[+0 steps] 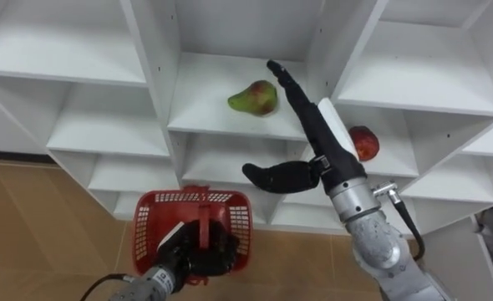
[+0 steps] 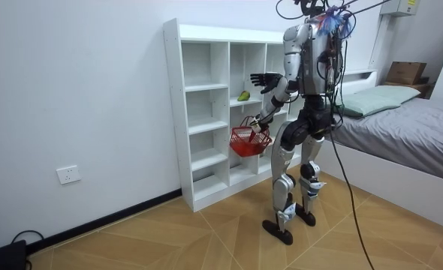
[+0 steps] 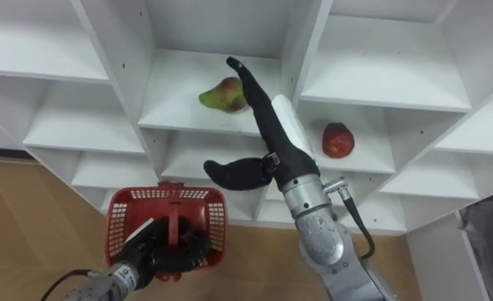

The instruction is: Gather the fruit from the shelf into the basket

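Observation:
A green-and-red pear [image 1: 253,99] lies on a middle shelf of the white closet [image 1: 104,75]. My right hand [image 1: 328,144] is raised in front of that shelf, open, its straight fingers reaching up just right of the pear and its thumb spread low. A red apple [image 1: 363,143] sits in the compartment to the right, partly behind my right hand. My left hand [image 1: 190,252] is shut on the red handle of a red mesh basket [image 1: 155,219] held low before the closet. In the room view I stand facing the closet [image 2: 206,112].
The closet's other compartments are bare white shelves with upright dividers [image 1: 155,58] either side of the pear's shelf. Wooden floor [image 1: 29,226] lies below. In the room view a bed [image 2: 402,124] stands behind me on the right.

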Available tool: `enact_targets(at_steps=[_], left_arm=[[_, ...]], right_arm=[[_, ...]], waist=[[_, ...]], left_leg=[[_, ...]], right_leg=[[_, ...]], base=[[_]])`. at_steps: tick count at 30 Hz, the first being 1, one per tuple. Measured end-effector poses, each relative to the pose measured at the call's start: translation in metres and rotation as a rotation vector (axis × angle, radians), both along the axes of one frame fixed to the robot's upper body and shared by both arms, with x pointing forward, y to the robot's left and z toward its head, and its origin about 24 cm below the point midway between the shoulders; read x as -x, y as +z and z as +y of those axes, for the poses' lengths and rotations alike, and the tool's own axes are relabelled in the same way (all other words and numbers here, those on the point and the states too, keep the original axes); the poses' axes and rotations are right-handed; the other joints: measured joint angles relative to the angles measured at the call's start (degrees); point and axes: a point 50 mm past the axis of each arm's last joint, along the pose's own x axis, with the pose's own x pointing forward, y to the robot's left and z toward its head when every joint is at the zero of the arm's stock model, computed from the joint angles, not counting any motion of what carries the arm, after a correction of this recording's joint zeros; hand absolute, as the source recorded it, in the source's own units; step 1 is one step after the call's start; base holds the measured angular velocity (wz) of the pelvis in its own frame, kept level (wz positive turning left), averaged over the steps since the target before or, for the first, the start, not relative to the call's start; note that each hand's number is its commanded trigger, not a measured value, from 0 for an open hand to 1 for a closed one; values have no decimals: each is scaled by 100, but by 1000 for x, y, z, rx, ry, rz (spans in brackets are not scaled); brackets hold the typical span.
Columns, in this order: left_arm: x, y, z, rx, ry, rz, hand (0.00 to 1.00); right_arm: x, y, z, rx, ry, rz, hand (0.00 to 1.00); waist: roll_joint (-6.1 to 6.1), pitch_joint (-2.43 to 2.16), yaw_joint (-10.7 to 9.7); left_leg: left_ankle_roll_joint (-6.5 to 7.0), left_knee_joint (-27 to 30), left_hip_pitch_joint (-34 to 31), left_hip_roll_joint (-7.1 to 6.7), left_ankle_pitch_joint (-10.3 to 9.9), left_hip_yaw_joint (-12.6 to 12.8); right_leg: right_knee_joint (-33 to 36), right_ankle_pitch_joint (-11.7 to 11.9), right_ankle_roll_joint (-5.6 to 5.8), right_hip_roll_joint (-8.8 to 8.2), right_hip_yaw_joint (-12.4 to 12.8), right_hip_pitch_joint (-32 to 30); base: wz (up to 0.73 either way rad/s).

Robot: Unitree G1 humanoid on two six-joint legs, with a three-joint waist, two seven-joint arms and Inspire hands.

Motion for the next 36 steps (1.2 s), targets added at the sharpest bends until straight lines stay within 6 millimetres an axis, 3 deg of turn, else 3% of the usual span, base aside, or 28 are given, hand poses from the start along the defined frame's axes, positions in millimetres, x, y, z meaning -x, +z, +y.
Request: enact_targets(at_steps=[12, 18, 25, 32, 36], left_arm=[[1, -3, 4, -6, -7, 23, 100], [-2, -3, 10, -14, 13, 21, 100], [2, -8, 14, -30, 20, 54, 100], [2, -8, 15, -33, 19, 54, 100], [2, -8, 17, -44, 16, 53, 100]], right_arm=[[-9, 14, 3, -6, 9, -75, 0], [-9, 15, 4, -2, 10, -77, 0], [-13, 17, 6, -1, 15, -89, 0], [-23, 5, 1, 39, -11, -39, 0], [-31, 12, 0, 64, -23, -75, 0]], waist=[[-18, 11, 55], [-90, 50, 146], [-98, 49, 142], [-101, 48, 149], [-105, 47, 151]], left_leg=[[-5, -28, -58, -8, -3, -76], [-5, -22, -69, -15, -3, -118], [-3, 2, -60, -43, -2, -216], [0, 4, -66, -66, 0, -277], [-1, 2, -70, -67, 0, -309]], right_leg=[[-97, -2, 1, -3, -110, 18], [-97, -2, 2, -8, -144, 30], [-98, -13, 16, -44, -271, 108], [-106, -24, 26, -65, -334, 137], [-105, -34, 22, -66, -343, 137]], base=[[3], [2], [9], [4], [3]])
